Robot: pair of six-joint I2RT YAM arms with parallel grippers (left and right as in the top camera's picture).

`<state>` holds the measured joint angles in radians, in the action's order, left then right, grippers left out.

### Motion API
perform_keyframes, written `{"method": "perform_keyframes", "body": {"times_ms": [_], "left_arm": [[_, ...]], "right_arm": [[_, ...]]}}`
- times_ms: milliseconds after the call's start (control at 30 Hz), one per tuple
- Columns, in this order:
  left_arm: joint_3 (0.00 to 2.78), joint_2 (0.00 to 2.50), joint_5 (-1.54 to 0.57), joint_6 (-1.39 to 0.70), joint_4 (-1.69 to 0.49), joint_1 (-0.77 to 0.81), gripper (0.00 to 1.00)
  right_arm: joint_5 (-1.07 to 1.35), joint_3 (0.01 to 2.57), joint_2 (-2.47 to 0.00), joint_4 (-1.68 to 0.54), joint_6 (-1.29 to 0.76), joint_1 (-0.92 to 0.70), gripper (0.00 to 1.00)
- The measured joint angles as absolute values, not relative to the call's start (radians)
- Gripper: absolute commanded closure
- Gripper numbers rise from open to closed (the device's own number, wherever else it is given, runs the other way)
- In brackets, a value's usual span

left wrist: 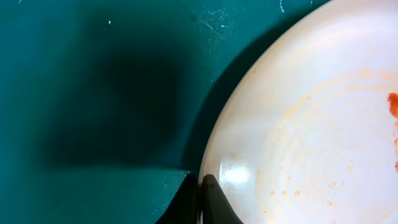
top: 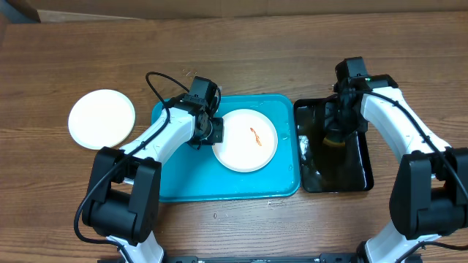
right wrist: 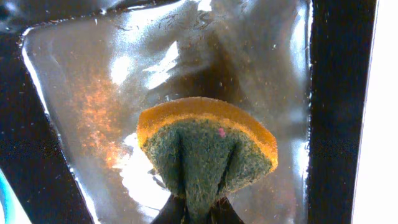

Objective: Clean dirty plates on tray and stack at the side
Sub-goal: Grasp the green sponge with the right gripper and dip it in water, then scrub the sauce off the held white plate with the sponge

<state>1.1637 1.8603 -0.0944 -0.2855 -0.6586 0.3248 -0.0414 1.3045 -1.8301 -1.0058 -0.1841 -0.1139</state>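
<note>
Left claw: clenched on smeared plate rim, turquoise tray. Right claw: grasping sponge above black tray.

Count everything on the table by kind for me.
Plates: 2 (white plate on the table, smeared plate on the blue tray)
Trays: 2 (blue tray, black tray)
Sponge: 1
Total: 5
</note>
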Motion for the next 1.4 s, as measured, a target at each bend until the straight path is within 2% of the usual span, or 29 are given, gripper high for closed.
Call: {"method": "perform_keyframes", "body": {"times_ms": [467, 833, 1133, 1400], "left_arm": [[1.164, 1.860, -0.097, -0.297, -0.658, 0.325, 0.96], [1.164, 1.860, -0.098, -0.332, -0.657, 0.325, 0.96], [1.164, 1.860, -0.101, -0.346, -0.657, 0.325, 0.95], [1.164, 1.860, -0.101, -0.350, -0.657, 0.325, 0.94]], "right_arm": [[-0.080, 1.304, -1.830, -1.022, -0.227, -0.120, 0.96], [0.094, 1.475, -1.831, -1.159, -0.210, -0.142, 0.96], [0.124, 1.503, -1.832, -1.048, -0.209, -0.393, 0.96], [-0.039, 1.502, -1.846, -0.989, -0.222, -0.575, 0.96]]}}
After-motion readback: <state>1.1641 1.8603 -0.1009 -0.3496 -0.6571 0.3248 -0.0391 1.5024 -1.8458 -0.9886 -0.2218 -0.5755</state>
